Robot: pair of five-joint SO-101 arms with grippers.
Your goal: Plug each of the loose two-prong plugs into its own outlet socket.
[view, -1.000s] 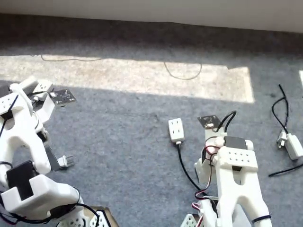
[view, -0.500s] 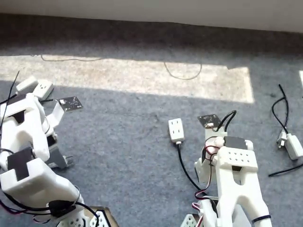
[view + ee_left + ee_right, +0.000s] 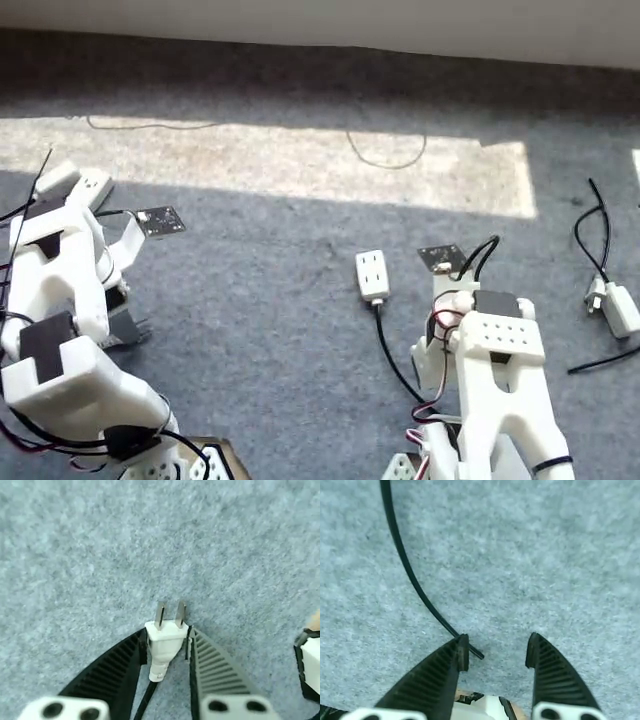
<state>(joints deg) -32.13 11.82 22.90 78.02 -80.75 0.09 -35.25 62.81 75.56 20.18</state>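
Over on the left, the left gripper (image 3: 168, 635) is clamped on a white plug (image 3: 164, 642), its prongs pointing out over the carpet (image 3: 75, 555). Mid-floor lies an outlet (image 3: 372, 275). The right gripper (image 3: 498, 647) is partly open, holding nothing, beside a black cable (image 3: 410, 577).

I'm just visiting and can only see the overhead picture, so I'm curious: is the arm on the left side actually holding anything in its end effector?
Observer: Yes. The left end effector is shut on a white two-prong plug.
Visitor: Which way does it point?
Observer: Its prongs point away from the wrist, over grey carpet.
Visitor: And the other arm?
Observer: The right end effector is open, with nothing between its fingers.
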